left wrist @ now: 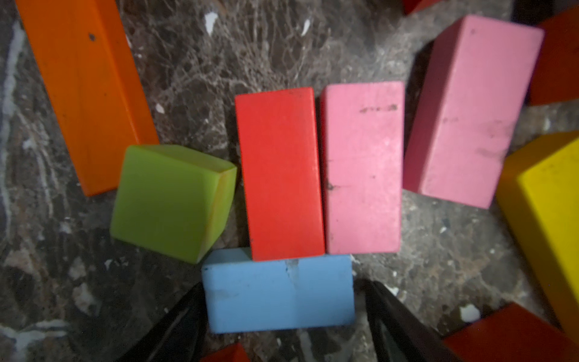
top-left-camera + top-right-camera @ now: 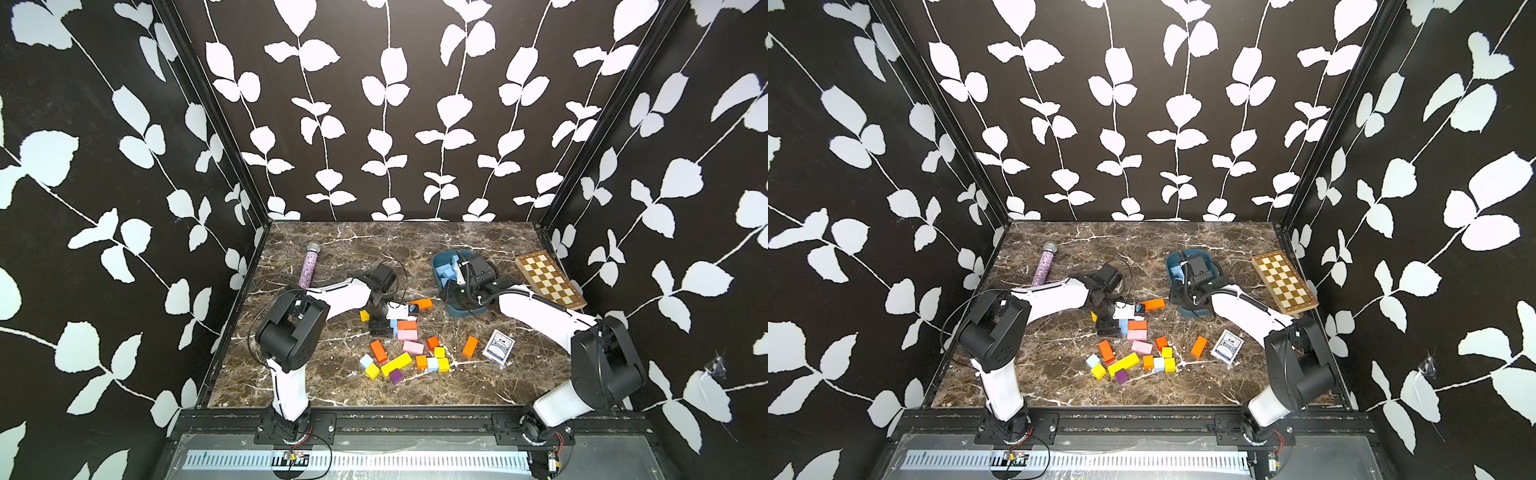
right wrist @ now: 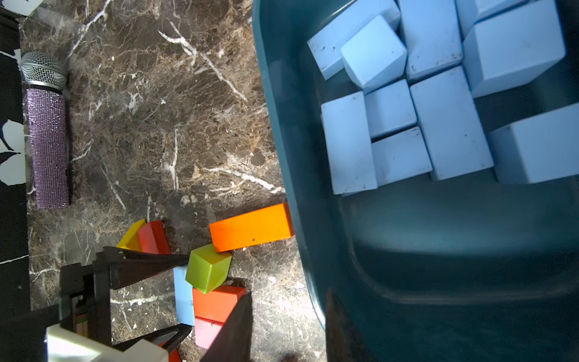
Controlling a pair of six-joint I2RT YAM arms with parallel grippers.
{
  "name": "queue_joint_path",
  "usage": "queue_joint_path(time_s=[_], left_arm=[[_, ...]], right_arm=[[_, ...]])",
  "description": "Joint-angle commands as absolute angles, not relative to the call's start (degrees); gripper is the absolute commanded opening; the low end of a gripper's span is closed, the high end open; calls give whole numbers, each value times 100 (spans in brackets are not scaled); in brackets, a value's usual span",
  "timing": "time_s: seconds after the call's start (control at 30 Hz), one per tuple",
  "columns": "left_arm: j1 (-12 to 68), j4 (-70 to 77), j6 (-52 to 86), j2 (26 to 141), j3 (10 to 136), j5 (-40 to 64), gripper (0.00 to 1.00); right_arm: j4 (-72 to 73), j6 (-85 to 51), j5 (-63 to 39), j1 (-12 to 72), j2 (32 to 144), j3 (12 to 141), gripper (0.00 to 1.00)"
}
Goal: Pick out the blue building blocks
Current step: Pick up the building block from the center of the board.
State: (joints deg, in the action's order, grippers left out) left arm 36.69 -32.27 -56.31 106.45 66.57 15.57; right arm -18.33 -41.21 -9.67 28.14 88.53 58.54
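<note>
target: blue bar (image 1: 279, 294) on table (image 1: 188, 62), against red block (image 1: 279, 172). left gripper (image 1: 283, 283) spread astride its ends, unclosed; centre, close, lift straight. right gripper (image 3: 288, 301) slightly parted, empty, above tray (image 3: 282, 125) of blue blocks (image 3: 451, 125).

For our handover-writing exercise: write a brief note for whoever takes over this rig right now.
Left tool: open, straddling a light blue rectangular block on the brown marble table, not yet lifted.
Right tool: open, empty, above the dark teal plastic tray.
Done: many light blue blocks lie in the tray.
Left: that rectangular block and two light blue cubes near the table's front.
</note>
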Motion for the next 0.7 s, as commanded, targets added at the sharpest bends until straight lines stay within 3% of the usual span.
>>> queue_joint_path(time_s=[0.0,0.37,0.67], left_arm=[[3735,-3446,-5590,10740,6771,1464,78],[3770,-3737,-5588,10964,7058,1440,67],[3771,-3765,-5917,10765,6963,1695,44]], right_arm=[[-1698,-4210,-901,2874,8704,5773,38],[-1666,-4201,-901,2891,8666,5757,38],[-1738,-4083,-1045,2890,8624,5823,38]])
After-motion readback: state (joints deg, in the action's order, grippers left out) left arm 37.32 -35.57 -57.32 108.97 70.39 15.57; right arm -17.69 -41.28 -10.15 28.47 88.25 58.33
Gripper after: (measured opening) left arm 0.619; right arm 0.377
